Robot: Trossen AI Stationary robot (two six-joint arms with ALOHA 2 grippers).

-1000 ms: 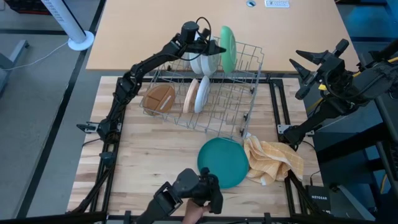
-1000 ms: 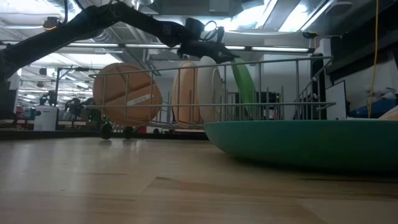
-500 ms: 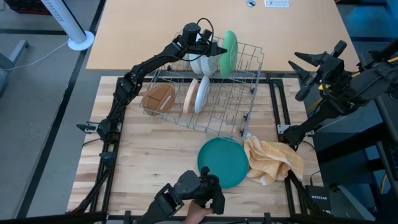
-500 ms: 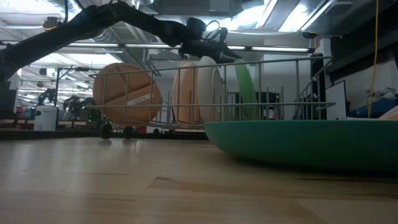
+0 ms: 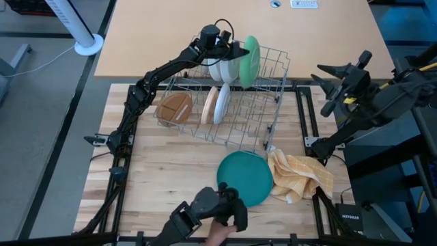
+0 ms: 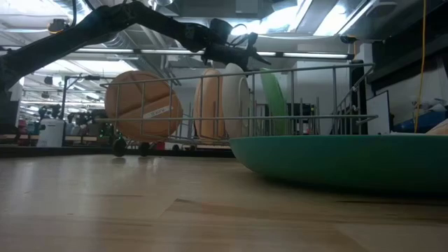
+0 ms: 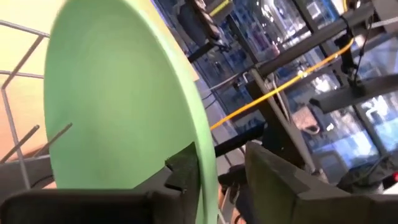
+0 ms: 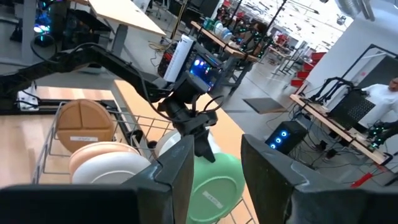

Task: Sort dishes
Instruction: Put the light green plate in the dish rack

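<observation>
Racked: six plates, green plate (image 5: pixel 250 52) maybe seated | left hand (image 5: pixel 238 52) spread astride its rim | your leftover: teal plate (image 5: pixel 244 178), counter's 6 o'clock

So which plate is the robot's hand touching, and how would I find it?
Find the grey wire rack at the table's far side. At its back row, by the left hand, a light green plate stands on edge. It is the only green one in the rack; its neighbours are white, tan and brown.

Robotics lab, workbenches (image 8: pixel 127 15), other robot rigs (image 8: pixel 348 102)
</observation>
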